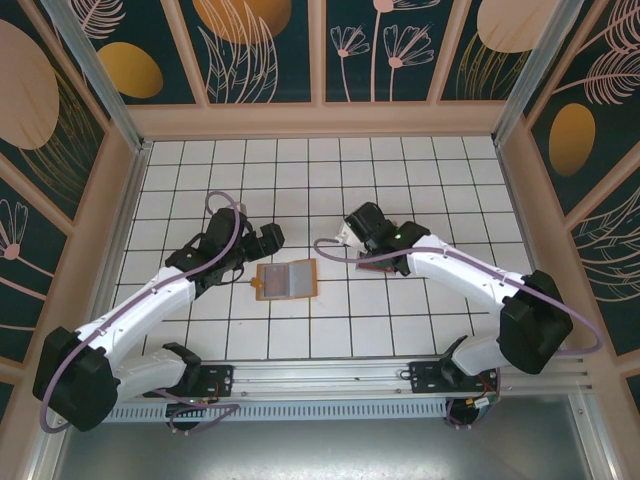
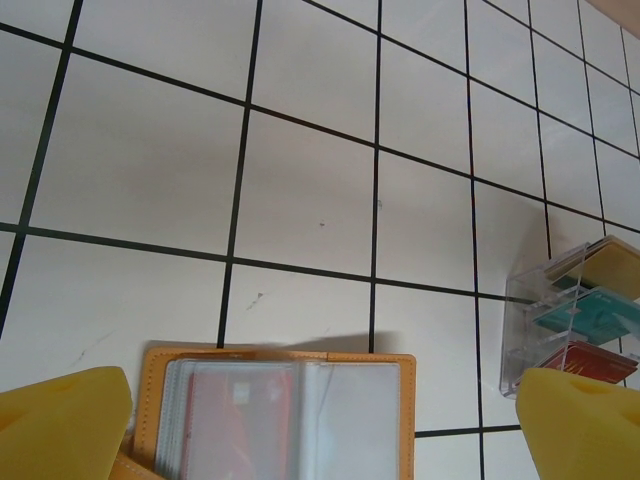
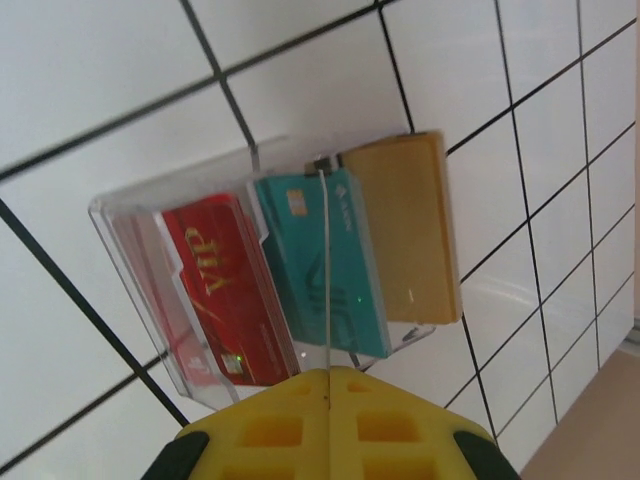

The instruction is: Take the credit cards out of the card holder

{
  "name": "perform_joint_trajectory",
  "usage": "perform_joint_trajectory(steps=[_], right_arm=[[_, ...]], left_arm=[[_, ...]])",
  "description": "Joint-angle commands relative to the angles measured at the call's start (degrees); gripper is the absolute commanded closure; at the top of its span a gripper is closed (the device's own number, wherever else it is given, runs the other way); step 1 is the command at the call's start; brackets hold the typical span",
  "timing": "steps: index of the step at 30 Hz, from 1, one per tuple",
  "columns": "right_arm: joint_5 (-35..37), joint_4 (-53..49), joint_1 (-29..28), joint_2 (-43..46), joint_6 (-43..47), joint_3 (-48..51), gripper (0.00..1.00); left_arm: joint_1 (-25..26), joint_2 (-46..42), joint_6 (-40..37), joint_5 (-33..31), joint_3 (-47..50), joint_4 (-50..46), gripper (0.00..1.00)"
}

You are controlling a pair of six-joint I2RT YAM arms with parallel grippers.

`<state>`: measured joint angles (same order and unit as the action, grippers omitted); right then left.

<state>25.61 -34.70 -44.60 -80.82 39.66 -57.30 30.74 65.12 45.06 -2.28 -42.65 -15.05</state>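
My left hand (image 1: 266, 240) is released, its two yellow pads (image 2: 62, 422) spread far apart; they look soft and foam-like with rounded corners. Between them in the left wrist view, the card holder (image 2: 280, 410) lies opened flat on the tabletop (image 2: 300, 180), which is glossy white tile ruled with thin black lines. The holder has a smooth orange-brown rim like leather, with rounded corners. Inside it are clear, slightly glossy plastic sleeves, and a red card (image 2: 240, 420) shows through the left one. From above, the holder sits near the middle of the tabletop, just in front of my left hand and between the two arms. Its blue-grey lining faces up, its long axis runs left to right, and the centre fold runs from near to far. My right hand (image 3: 326, 395) is clenched, its blocky yellow pads pressed together along a fine seam. Their tips reach the near edge of a clear rigid plastic tray (image 3: 130, 240), and I cannot tell whether they touch it. The tray's thin dividers separate a red card marked VIP (image 3: 215, 290), a teal card (image 3: 320, 260) and a plain tan card (image 3: 405, 230), all leaning the same way. The tray stands to the right of the holder and apart from it.
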Motion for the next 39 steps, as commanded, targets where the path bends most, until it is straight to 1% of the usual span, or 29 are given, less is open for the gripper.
perform_joint_trajectory(steps=[1, 9, 16, 21, 22, 25, 26, 30, 33, 36, 39], right_arm=[[3.5, 2.6, -0.4, -0.4, 4.1, 2.0, 1.00], [4.1, 7.5, 0.1, -2.7, 6.7, 4.7, 1.00], [4.2, 9.1, 0.3, -3.9, 8.6, 4.7, 1.00], [2.3, 9.1, 0.7, -4.5, 6.6, 4.2, 1.00], [2.9, 9.5, 0.7, -4.6, 6.4, 4.4, 0.97], [4.7, 11.0, 1.2, -5.0, 5.5, 4.8, 0.77], [5.7, 11.9, 1.5, -5.2, 5.3, 5.0, 0.76], [9.0, 14.5, 3.0, -6.3, 3.3, 4.9, 0.76], [9.5, 14.3, 3.6, -6.8, -0.3, 3.2, 0.76], [8.2, 11.2, 4.2, -7.3, -5.3, -0.1, 0.77], [4.2, 8.1, 3.8, -6.4, -10.8, -3.2, 0.77]], left_arm=[[-0.1, -1.2, -0.8, -1.3, 0.7, 0.4, 0.01], [-0.1, -1.2, -0.9, -1.5, 0.9, -0.1, 0.02], [-0.1, -1.6, -0.9, -1.6, 1.8, -0.1, 0.01], [-0.1, -1.3, -1.0, -1.5, 1.8, 0.1, 0.01], [-0.1, -1.4, -1.1, -1.5, 1.8, 0.1, 0.02], [-0.1, -1.4, -1.1, -1.7, 1.9, 0.3, 0.02], [-0.1, -1.4, -1.1, -1.6, 1.9, 0.2, 0.01], [-0.1, -1.3, -1.1, -1.5, 1.9, 0.3, 0.02], [-0.1, -1.4, -1.1, -1.4, 1.9, 0.2, 0.02], [-0.1, -1.4, -1.2, -1.4, 1.9, 0.1, 0.02], [-0.1, -1.4, -1.2, -1.3, 2.0, 0.1, 0.02]])
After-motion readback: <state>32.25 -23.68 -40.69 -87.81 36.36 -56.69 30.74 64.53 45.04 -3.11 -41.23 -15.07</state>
